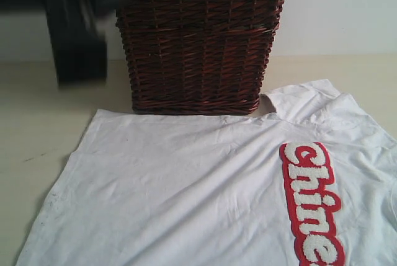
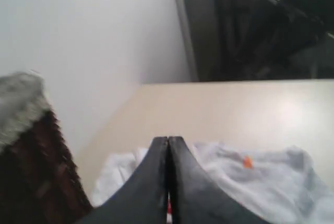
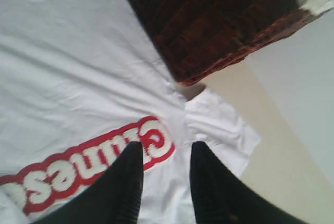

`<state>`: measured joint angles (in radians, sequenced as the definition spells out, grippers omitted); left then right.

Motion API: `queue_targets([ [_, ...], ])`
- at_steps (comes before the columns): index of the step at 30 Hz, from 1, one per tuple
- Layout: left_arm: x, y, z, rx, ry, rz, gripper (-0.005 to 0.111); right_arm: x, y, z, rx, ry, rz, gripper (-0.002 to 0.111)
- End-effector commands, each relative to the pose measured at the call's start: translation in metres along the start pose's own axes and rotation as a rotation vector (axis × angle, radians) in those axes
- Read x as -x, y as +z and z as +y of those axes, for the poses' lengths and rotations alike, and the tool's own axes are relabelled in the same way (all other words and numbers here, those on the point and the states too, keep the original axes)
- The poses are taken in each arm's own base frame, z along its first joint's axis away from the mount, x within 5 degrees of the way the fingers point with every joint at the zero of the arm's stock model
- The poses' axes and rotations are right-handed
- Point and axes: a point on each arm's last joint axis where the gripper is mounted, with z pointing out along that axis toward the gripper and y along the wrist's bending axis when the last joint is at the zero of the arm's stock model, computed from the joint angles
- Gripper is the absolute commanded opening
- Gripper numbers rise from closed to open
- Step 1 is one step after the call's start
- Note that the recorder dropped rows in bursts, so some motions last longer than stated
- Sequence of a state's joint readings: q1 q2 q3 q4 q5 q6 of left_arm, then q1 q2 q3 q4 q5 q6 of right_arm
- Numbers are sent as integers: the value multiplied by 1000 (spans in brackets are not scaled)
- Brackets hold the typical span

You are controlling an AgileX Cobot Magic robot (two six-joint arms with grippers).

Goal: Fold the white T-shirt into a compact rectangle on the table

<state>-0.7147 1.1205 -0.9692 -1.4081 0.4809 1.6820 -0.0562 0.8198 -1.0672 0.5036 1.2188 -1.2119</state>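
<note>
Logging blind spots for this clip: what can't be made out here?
T-shirt: bottom and right side cut off by the exterior view's edges.
Basket: top cropped in the exterior view; inside unseen.
Dark shape: exterior view, too blurred to identify.

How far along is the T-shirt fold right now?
Done: the white T-shirt lies spread flat on the table before the wicker basket; no fold shows yet. In hand: nothing is gripped; the right gripper hangs open over the red band by a sleeve, the left gripper is shut and empty. Left: every fold into the rectangle.
</note>
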Motion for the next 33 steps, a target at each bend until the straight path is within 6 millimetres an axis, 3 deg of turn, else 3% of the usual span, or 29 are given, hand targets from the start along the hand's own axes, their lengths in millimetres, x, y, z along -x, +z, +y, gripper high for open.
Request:
queue_targets([
  [1, -53, -1, -19, -116, 7, 264, 0, -25, 5, 37, 30, -63, 12, 31],
  [4, -86, -1, -18, -87, 78, 411, 0, -45, 18, 55, 78, -166, 44, 31],
  [9, -135, 6, -18, -39, 91, 556, 0, -75, 46, 73, 193, -139, 117, 31],
  [15, -170, 3, -26, -115, 145, 692, 5, -91, 50, 75, 203, -162, 235, 31],
  [17, -178, -3, -22, -110, 178, 734, 13, -93, 50, 75, 198, -165, 257, 31],
  [20, -186, -15, -3, -45, 185, 794, 35, -93, 50, 74, 194, -149, 266, 31],
  [21, -189, -20, 5, -12, 188, 815, 44, -93, 50, 74, 193, -145, 267, 31],
  [22, -193, -31, 23, 76, 189, 846, 64, -93, 50, 75, 192, -130, 266, 31],
  [24, -204, -48, 48, 211, 136, 885, 86, -92, 50, 75, 193, -126, 259, 31],
  [27, -225, -49, 50, 152, 51, 962, 81, -88, 51, 76, 203, -103, 213, 31],
  [30, -243, -51, 36, -82, 11, 1080, 60, -85, 51, 77, 209, -88, 182, 31],
  [33, -251, -53, 36, -142, 74, 1138, 60, -85, 51, 77, 210, -87, 179, 31],
])
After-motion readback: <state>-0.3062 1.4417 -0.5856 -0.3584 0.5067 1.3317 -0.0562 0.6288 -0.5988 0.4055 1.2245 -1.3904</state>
